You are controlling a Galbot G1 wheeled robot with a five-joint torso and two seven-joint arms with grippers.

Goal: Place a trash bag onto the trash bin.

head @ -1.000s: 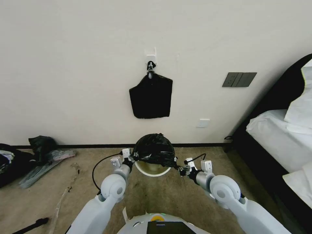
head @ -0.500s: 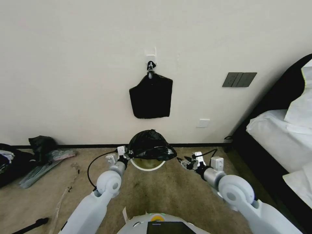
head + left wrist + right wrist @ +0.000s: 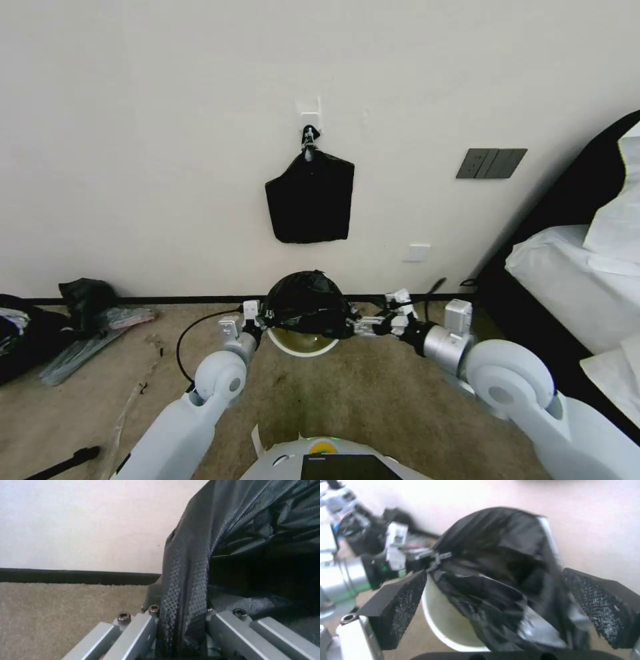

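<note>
A: Right, what's the scene, big stuff first?

B: Cream wall point(image 3: 167, 133) ahead, carpet floor point(image 3: 347, 393), bed point(image 3: 567, 280) off to the robot's right. Flat black pack point(image 3: 310, 197) hangs from a wall hook point(image 3: 309, 137).

A: Bin and bag?

B: trash bin point(image 3: 301, 343) stands on the carpet near the wall, between both arms. trash bag point(image 3: 305, 308) billows in a dome over its mouth, covering the far part of the rim; the near rim is bare.

A: Left side?

B: left gripper point(image 3: 261, 320) sits at the bag's left edge. Its wrist camera shows the film point(image 3: 181, 600) pinched between the jaws, so clamped on the bag.

A: Right?

B: right gripper point(image 3: 363, 327) is at the bag's right edge, jaws spread wide. Its textured pads point(image 3: 400, 605) straddle the bag point(image 3: 506, 580) and bin wall point(image 3: 443, 620); can't tell if either pad touches the film.
</note>
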